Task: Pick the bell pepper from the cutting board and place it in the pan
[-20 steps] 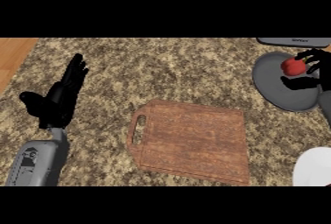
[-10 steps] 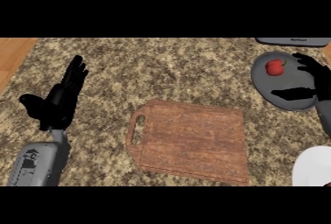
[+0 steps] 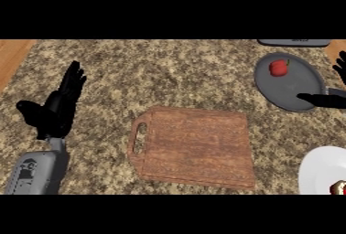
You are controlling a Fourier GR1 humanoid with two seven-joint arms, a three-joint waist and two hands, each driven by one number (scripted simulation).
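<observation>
A red bell pepper (image 3: 278, 67) with a green stem lies inside the grey pan (image 3: 297, 91) at the upper right, near the pan's far rim. My right hand (image 3: 330, 99) shows at the right edge, open, with its thumb over the pan's near rim and apart from the pepper. The wooden cutting board (image 3: 192, 147) with a handle slot lies bare in the middle of the counter. My left hand (image 3: 57, 107) rests open at the left, fingers up.
A white plate (image 3: 321, 173) sits at the lower right edge with a small red item at its rim. A grey object (image 3: 293, 42) lies along the top edge. Wooden flooring (image 3: 12, 55) borders the speckled counter at the upper left.
The right hand has let go of the pepper and drawn back to the right edge; the pepper now lies free in the pan. The left hand has not moved.
</observation>
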